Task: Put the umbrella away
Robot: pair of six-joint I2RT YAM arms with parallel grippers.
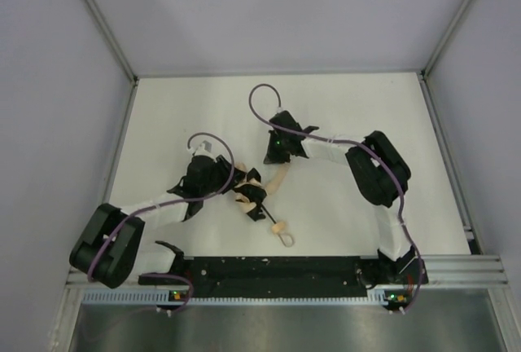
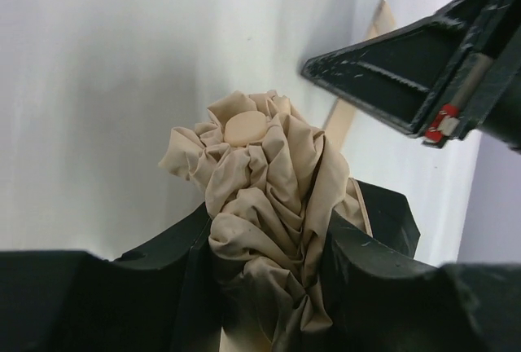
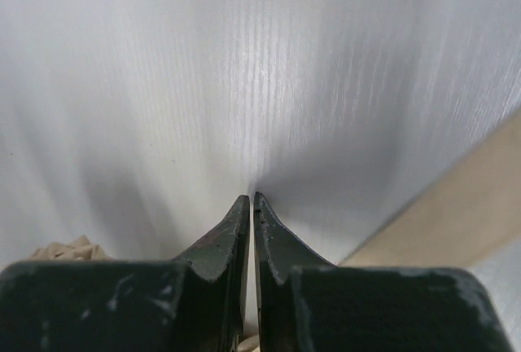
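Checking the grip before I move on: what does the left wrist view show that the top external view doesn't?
Left wrist only: the round tan cap topping the bunched fabric, whose folds sit wedged between the black fingers of the left gripper. Top external only: the thin black shaft, small tan handle and loop strap, lying free on the white table. Both: the compact umbrella's beige fabric canopy in the left gripper, the shut right gripper close by, a flat beige strip beside it.

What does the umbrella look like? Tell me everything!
The umbrella is closed, its beige cloth all crumpled, with a round tan cap on the tip. The left gripper squeezes the cloth. A thin black shaft leads to a small tan handle with a loop, lying on the white table.
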